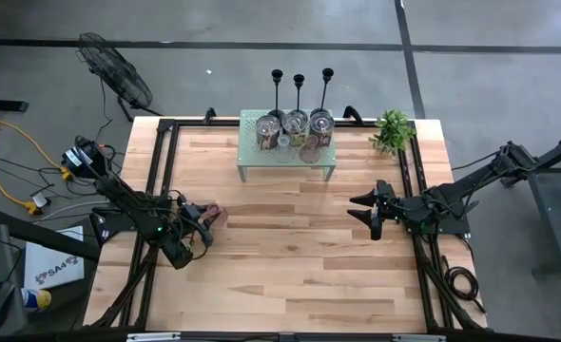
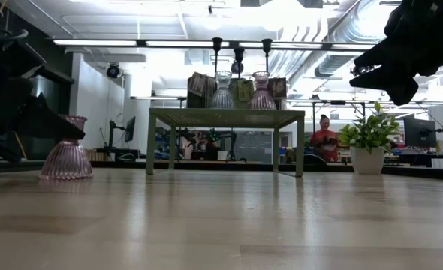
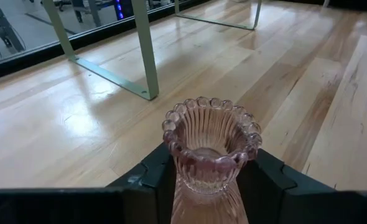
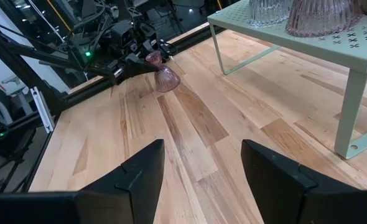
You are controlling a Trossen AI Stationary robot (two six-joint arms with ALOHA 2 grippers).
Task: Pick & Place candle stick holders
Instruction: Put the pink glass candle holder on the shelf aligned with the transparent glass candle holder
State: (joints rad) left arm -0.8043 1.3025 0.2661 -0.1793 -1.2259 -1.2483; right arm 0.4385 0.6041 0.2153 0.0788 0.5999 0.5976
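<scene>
One pink glass cup (image 3: 209,149) stands on the tabletop (image 1: 290,256), pinched by the left tool (image 3: 208,180); the right tool (image 4: 202,171) hangs spread.

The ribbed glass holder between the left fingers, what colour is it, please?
Pale pink ribbed glass holder, clearest in the left wrist view.

The right gripper (image 4: 199,180) is seen with its jaws spread wide above the wooden bench (image 4: 190,130). Far ahead of the jaws, a pink glass holder (image 4: 165,76) is gripped by the left gripper (image 4: 147,59). Off to one side, the green shelf (image 4: 333,46) carries glass holders.
</scene>
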